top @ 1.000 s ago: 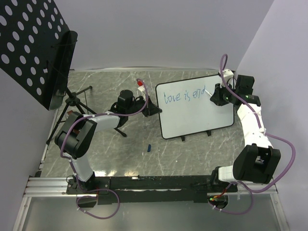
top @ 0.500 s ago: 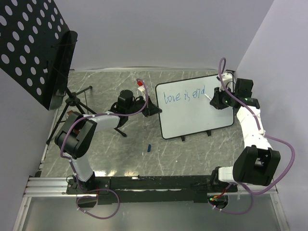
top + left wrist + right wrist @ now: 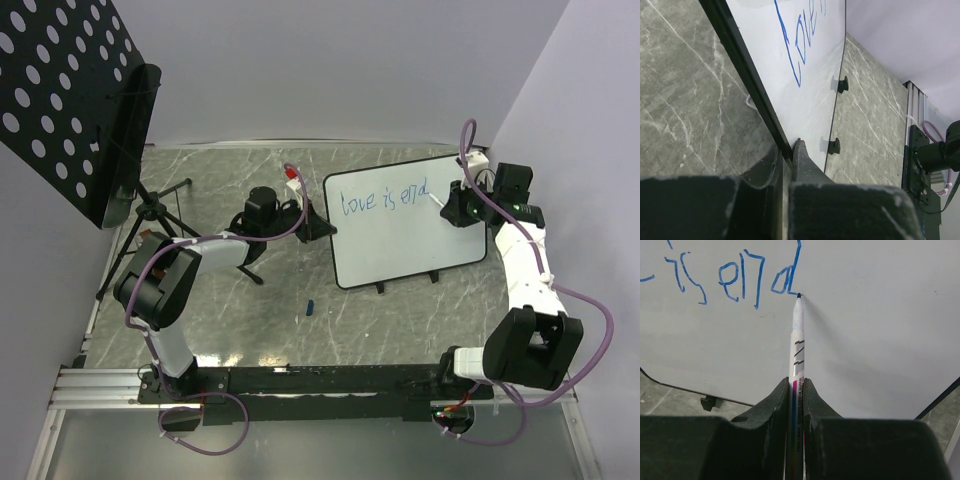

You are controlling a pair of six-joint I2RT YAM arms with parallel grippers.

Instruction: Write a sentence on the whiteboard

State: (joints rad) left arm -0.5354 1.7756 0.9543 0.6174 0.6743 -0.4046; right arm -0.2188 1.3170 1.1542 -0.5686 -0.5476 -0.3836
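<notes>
We saw a grey marbled tabletop [image 3: 400, 320] boxed in by pale walls [image 3: 330, 70], with a black panel [image 3: 60, 90] full of round holes on a stand [image 3: 150, 215] in the upper left of the top view. The whiteboard [image 3: 420, 240] stood right of centre in that view, leaning back on its small black feet [image 3: 380, 287]. Across its upper part ran the sentence [image 3: 385, 197] in thin blue strokes, which so far read "love is end".

The left gripper [image 3: 786, 152] reached in from the left of the top view and met the whiteboard at its left edge. In the left wrist view its fingers were drawn in tight on the black rim, one on each side.

The right gripper [image 3: 796, 390] sat at the right side of the whiteboard, closed narrowly around a white marker [image 3: 798, 335] that stuck straight out between the fingers. In the right wrist view the dark tip touched the white face just at the lower right of the "d", and to the right of it the face was bare.

A small blue object [image 3: 310, 307] lay on the tabletop below and left of the whiteboard, well apart from both grippers.
</notes>
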